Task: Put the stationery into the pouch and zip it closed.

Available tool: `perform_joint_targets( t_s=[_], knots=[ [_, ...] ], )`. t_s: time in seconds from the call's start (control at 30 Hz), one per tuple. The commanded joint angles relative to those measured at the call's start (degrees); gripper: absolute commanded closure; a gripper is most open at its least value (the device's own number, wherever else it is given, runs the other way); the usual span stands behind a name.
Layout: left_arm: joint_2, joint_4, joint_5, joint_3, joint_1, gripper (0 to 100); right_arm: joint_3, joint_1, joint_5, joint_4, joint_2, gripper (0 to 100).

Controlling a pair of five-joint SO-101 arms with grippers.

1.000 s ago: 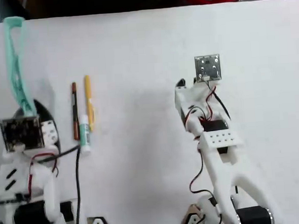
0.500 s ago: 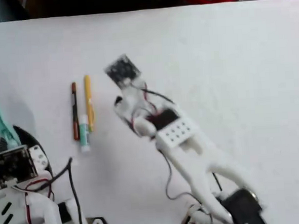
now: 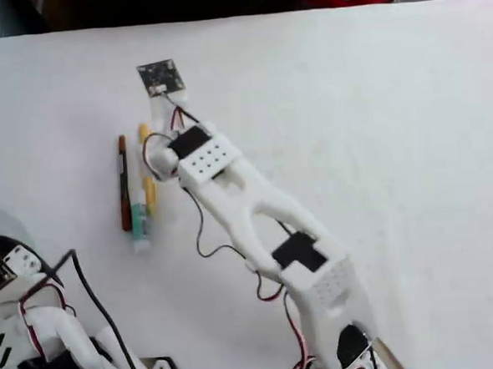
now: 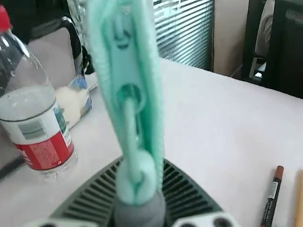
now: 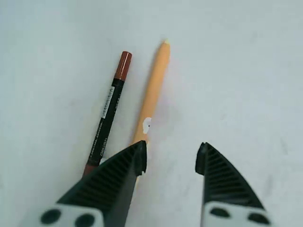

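Pouch (image 4: 128, 90): mint green, upright, lower end clamped in left pincer (image 4: 139, 201), zip pull (image 4: 129, 111) hanging down its middle. Sits above the table (image 4: 213, 127), water bottle (image 4: 31, 118) off to one side. Stationery: side by side on the table, apart from the pouch. Brown pencil (image 5: 109, 111), yellow pen (image 5: 152, 92), white-and-teal stick (image 3: 139, 223) just beside their ends nearest the arms. Right arm (image 3: 256, 209): stretched diagonally across the table to them. Right pincer (image 5: 171, 158): spread wide, low over the yellow pen, one fingertip (image 5: 128, 165) covering the pen's nearer end.
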Motion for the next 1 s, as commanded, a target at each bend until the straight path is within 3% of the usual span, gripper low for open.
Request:
perform_joint_targets(
  t_s=[0.0, 0.27, 0.57, 0.97],
  knots=[
    [-0.13, -4.04, 1.76, 1.67, -0.4, 98, -7.65, -0.48, -0.88, 0.04, 3.12, 81.9],
    [-0.13, -2.55, 3.78, 1.93, 1.54, 98, -23.38, -0.22, -0.88, -1.45, 18.07, 82.1],
    [-0.13, -2.37, 3.78, 1.93, 4.26, 98, -45.45, -1.01, -0.97, 7.25, 29.14, 82.1],
    [-0.13, -2.37, 3.87, 1.93, 4.26, 98, -60.31, -0.92, -0.62, 6.46, 40.92, 82.1]
  ],
)
